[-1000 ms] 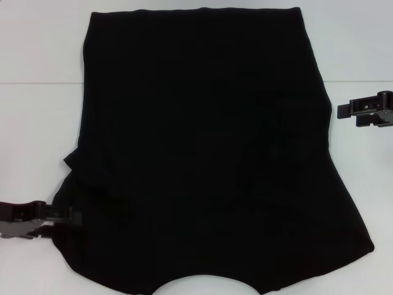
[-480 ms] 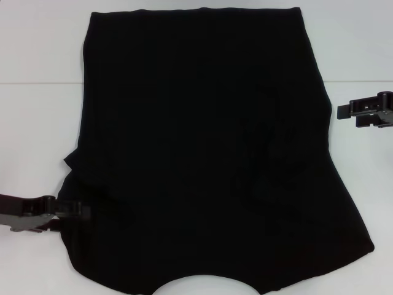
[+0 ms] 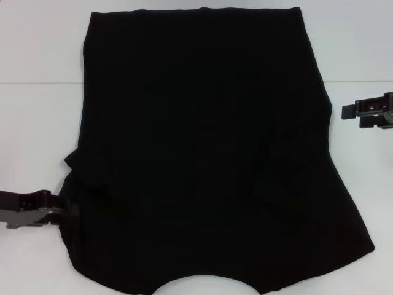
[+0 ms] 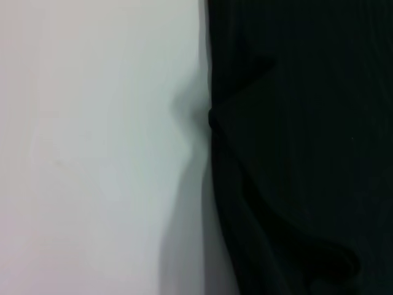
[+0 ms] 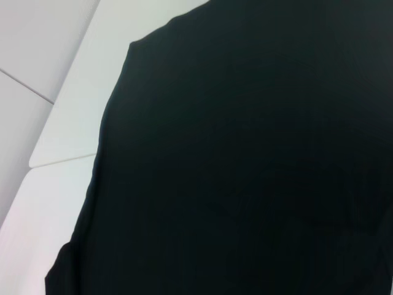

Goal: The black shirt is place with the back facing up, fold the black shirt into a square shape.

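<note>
A: Status entry. The black shirt [image 3: 202, 147] lies spread on the white table [image 3: 37, 49], plain side up, neck opening at the near edge. Its left sleeve looks already folded in: the left edge runs nearly straight, with one small bump of cloth low down. The right side flares out wide toward the near right corner, so that fold seems not yet done.

B: Grippers?

A: The left gripper [image 3: 69, 210] sits low at the shirt's left edge, tips touching or just into the cloth. Black fingers against black cloth, but they are spread, not clamped on the hem. The right gripper [image 3: 349, 111] hangs beside the shirt's right edge, apart from it, holding nothing; its fingers are spread too.

B: Material notes?

A: Soft matte knit, limp, lying flat with shallow creases. The left wrist view shows a layered fold line and a small notch at the edge. No lettering visible.

B: Remaining?

A: My estimate: right sleeve inward, then lengthwise folds to reach a square.
</note>
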You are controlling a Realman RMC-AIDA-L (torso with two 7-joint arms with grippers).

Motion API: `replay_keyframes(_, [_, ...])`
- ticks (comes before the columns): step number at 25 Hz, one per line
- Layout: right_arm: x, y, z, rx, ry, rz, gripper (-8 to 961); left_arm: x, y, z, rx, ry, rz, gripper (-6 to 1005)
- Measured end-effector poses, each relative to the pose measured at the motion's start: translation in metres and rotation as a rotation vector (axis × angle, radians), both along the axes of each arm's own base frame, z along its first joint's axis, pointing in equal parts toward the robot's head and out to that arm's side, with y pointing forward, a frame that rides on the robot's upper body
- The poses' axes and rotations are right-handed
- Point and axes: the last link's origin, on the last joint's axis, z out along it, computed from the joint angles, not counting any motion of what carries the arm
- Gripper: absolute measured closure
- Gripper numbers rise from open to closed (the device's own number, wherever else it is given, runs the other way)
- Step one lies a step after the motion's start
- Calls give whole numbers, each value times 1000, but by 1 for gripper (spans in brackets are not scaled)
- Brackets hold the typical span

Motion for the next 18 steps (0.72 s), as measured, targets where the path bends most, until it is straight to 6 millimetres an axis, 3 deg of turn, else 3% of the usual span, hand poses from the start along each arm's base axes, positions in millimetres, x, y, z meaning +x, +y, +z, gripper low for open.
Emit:
replay_keyframes(13, [5,-9,1,-32,7,8,301,7,3,-3,-30,8,-19,870])
replay_keyframes(18, [15,-22,4,-77,-4,2,301,18,-3,5,-50,-89,-80,906])
